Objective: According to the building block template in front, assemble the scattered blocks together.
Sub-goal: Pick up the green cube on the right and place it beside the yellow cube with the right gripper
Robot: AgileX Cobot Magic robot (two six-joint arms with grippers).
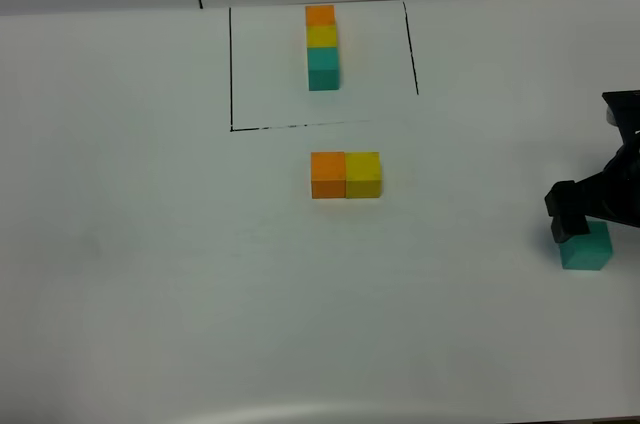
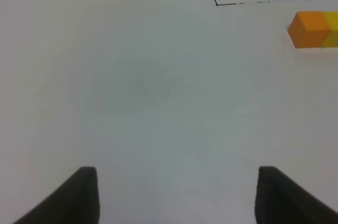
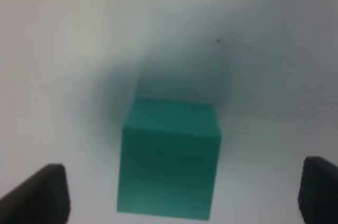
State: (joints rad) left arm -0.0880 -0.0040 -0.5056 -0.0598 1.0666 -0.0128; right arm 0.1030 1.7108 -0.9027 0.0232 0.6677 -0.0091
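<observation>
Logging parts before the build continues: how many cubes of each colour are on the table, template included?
Orange: 2, template's small orange cube, loose matte orange cube
Yellow: 2, template's small yellow cube, loose matte yellow cube
Teal: 2, template's small teal cube, loose matte teal cube
Total: 6 cubes

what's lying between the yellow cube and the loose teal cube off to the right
Nothing. In the exterior high view only bare white table stretches from the yellow cube to the teal cube.
</observation>
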